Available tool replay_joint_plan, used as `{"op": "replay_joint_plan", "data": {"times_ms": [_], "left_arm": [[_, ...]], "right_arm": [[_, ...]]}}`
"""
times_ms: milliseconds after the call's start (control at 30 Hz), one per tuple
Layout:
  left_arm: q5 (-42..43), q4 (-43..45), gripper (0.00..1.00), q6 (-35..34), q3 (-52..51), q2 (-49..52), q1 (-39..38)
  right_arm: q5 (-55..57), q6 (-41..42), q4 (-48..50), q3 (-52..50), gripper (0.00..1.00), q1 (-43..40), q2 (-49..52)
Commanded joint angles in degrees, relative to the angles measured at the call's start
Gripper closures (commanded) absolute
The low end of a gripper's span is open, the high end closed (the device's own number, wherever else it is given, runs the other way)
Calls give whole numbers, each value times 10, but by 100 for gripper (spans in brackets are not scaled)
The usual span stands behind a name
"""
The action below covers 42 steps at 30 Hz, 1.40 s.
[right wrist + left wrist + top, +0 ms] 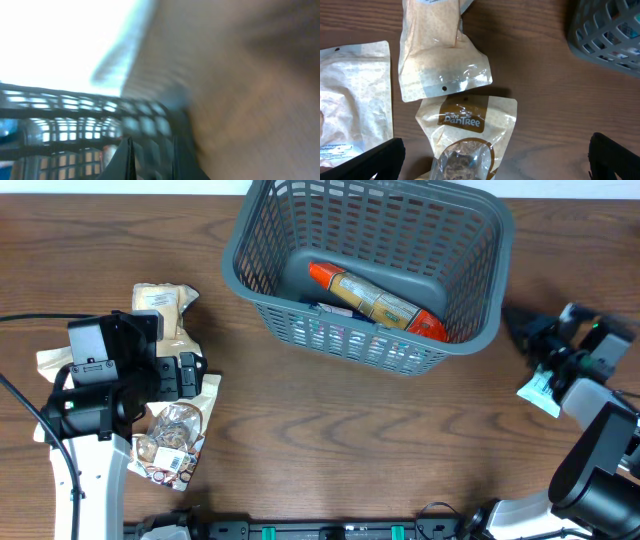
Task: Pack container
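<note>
Packing is only partly done: the left gripper [497,157], its fingers spread wide and holding nothing, is hovering over three food pouches lying on the wooden table [350,450], well to the left of the container [350,335] and nearer the robot than it is. Directly beneath the spread fingers is lying a tan pouch [465,125] with a brown badge reading "The PanTree" and a clear window showing dark contents. Touching its top edge, on the side toward the container's row, a second tan pouch [440,60] with a clear strip is resting at a slant; a small printed label is showing on it. Farther left of the container, a pale pouch [350,100] is lying flat, carrying a small printed label too fine to read.

Just beside the container's right-hand wall, the right gripper [522,328] is hanging with its fingers pressed together on nothing visible; its own camera is giving only a blur of lattice.

At the far side of the table, the dark grey slotted basket is standing upright and is already holding a long packet with orange ends [375,300], lying diagonally across the floor, with something bluish beneath it, too hidden to identify. Its label cannot be read. By this showing, the three pouches and a small white-and-blue packet to the right of the basket are what is left to go in.
</note>
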Motion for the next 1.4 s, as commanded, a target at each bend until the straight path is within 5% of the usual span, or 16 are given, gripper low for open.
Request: {"op": "replay_joint_plan", "data": {"times_ms": [0, 367, 533, 600, 633, 700, 833, 1367], "left_arm": [[-1, 1, 1, -5, 2, 0, 2], [-1, 1, 1, -5, 2, 0, 2], [-1, 2, 1, -5, 2, 0, 2], [-1, 3, 1, -5, 2, 0, 2], [-1, 3, 1, -5, 2, 0, 2], [-1, 3, 1, -5, 2, 0, 2], [-1, 2, 1, -5, 2, 0, 2], [-1, -4, 1, -5, 2, 0, 2]], "right_arm": [[-71, -34, 33, 65, 99, -2, 3], [-292, -96, -11, 294, 95, -21, 3], [-393, -30, 30, 355, 73, -37, 1], [-393, 31, 106, 374, 64, -36, -4], [-393, 70, 159, 385, 50, -33, -5], [-390, 152, 267, 415, 37, -25, -5], [-392, 255, 388, 492, 26, -12, -5], [-352, 296, 360, 547, 21, -19, -5]]}}
